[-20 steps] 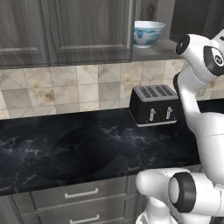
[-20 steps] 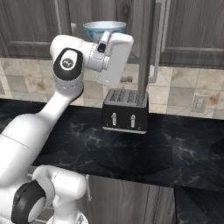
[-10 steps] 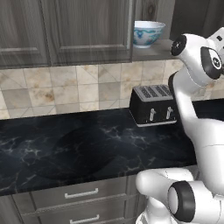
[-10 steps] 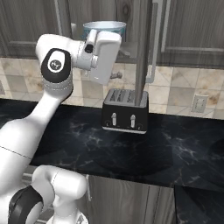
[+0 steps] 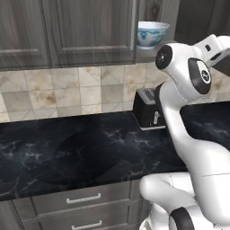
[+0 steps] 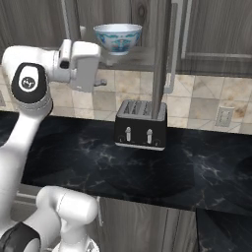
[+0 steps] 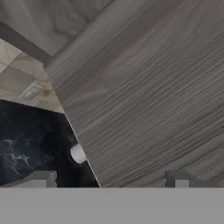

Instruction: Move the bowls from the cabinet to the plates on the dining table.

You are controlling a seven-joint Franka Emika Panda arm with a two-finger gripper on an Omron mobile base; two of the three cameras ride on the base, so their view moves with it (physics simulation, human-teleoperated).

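Observation:
A white bowl (image 5: 152,33) with a blue-teal pattern (image 6: 118,38) stands on the bottom shelf of the dark wood-grain cabinet (image 6: 211,34), whose door (image 6: 160,59) hangs open and edge-on to its right. My gripper (image 6: 102,78) hovers left of the bowl and slightly below it, apart from it. In the hand view the gripper (image 7: 111,179) is open, with nothing between its fingertips (image 7: 43,177), and it faces the door's wood face (image 7: 144,87) closely. The plates and the dining table are out of view.
A black toaster (image 6: 141,125) sits on the black marble counter (image 5: 67,152) under the open cabinet, against the tiled wall. The open door's silver bar handle (image 6: 174,49) juts out right of the bowl. Grey drawers (image 5: 83,200) run below the counter.
The hand has drawn back to the left, away from the open door and the bowl; the elbow has swung with it. Bowl, door and toaster have stayed put.

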